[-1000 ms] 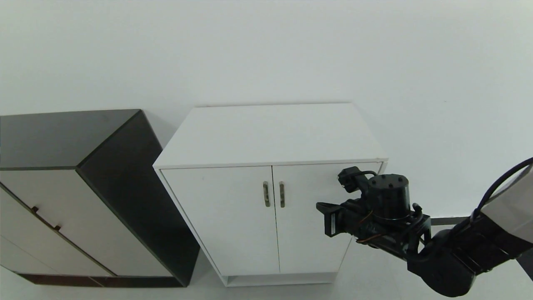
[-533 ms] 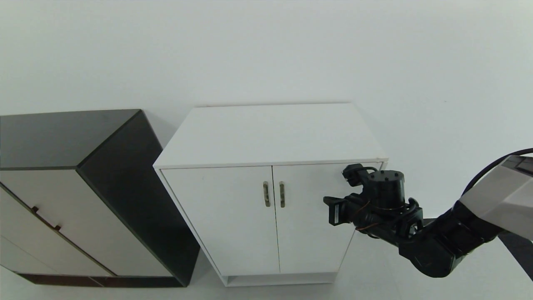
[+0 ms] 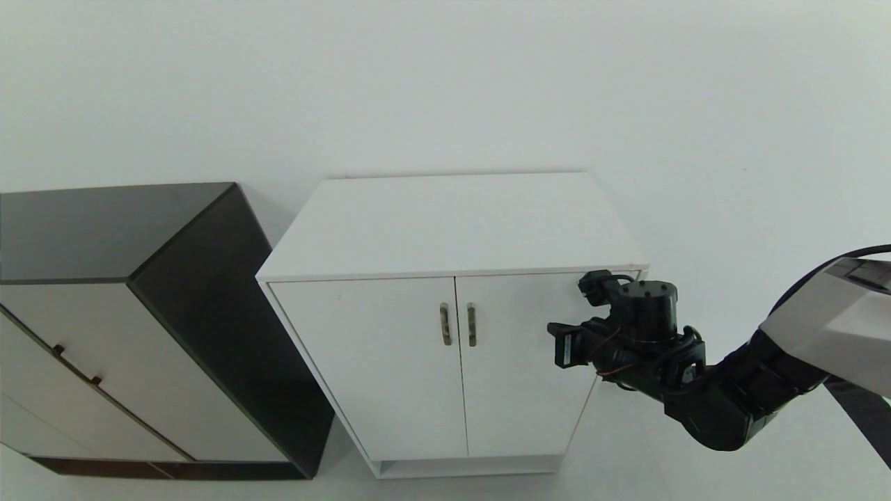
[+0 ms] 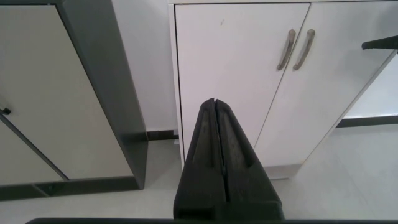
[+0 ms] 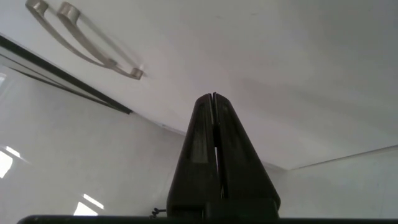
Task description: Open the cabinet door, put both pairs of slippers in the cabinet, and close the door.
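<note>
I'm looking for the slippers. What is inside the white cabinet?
On the cabinet, only two shut doors and their handles show. The doors cover the inside, so any slippers there cannot be seen.

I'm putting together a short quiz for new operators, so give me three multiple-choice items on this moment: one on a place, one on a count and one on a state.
1. Where is the right gripper?
A. Above the top of the white cabinet
B. In front of its right door
C. Down at the cabinet's foot, by the floor

2. How many handles do the cabinet's doors carry in all?
A. One
B. Four
C. Two

3. How do the doors stand?
A. Both shut
B. The right one ajar
C. Both wide open

Answers:
1 B: the head view shows it before the right door, to the right of the handles.
2 C: one handle sits on each door, either side of the middle seam.
3 A: both fronts lie flush, with no gap showing.
</note>
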